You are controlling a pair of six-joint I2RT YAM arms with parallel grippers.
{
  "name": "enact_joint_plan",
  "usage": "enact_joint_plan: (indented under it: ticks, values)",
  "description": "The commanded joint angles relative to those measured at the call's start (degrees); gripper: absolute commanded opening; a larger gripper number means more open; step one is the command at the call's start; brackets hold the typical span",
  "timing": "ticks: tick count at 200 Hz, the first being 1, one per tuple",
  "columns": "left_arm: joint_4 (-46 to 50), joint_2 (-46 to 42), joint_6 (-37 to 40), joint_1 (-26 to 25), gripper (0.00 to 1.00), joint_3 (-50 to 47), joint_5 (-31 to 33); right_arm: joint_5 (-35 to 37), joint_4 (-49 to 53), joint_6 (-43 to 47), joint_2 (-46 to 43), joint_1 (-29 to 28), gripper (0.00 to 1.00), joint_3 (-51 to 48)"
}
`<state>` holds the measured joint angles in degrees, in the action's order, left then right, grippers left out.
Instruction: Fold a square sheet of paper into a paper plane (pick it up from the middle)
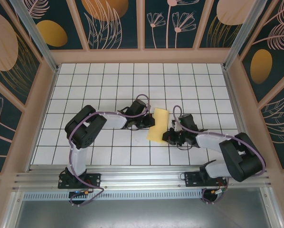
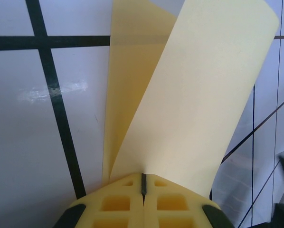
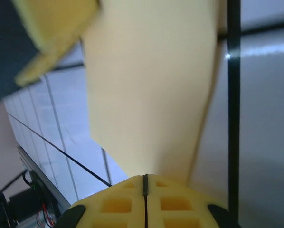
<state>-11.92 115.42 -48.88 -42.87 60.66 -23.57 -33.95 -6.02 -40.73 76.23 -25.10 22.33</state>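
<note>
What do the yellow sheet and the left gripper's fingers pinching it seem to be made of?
Square sheet of paper: thin matte paper, apparently; it curls and folds softly. Fingers of the left gripper: likely moulded plastic, matte yellow, judging by the square recesses.

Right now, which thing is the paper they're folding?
Look at the white gridded table, near its middle, between the two black arms. The square sheet of paper is the narrow pale-yellow shape pinched by the left gripper, the only yellow patch against the white tiles.
</note>
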Motion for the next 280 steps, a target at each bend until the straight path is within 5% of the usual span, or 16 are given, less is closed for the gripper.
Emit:
enact_joint_plan:
  ticks: [1, 53, 93, 132, 186, 280]
  values:
    - [4.98, 3.24, 1.5, -0.39, 0.0, -0.78, 0.64, 1.71, -0.8, 1.11, -2.19, 4.06, 0.08, 4.04]
    - [5.24, 3.5, 1.77, -0.41, 0.0, -1.07, 0.59, -2.82, -8.8, 2.99, 9.79, 8.51, 0.08, 9.18]
    - [5.47, 3.5, 1.86, -0.45, 0.0, -1.1, 0.69, 0.44, -8.55, 4.83, 15.65, 9.9, 0.08, 8.5]
    - [5.51, 3.64, 1.95, -0.46, 0.0, -1.29, 0.59, 2.62, -7.52, 5.8, 18.17, 11.13, 0.08, 6.92]
    - [5.95, 3.75, 2.11, -0.45, 0.0, -1.16, 0.73, -5.45, -8.96, 4.43, 14.19, 12.13, 0.1, 11.2]
    - [6.41, 3.76, 2.48, -0.39, 0.0, -1.07, 0.69, -1.13, -7.95, 5.27, 24.3, 14.28, 0.09, 13.83]
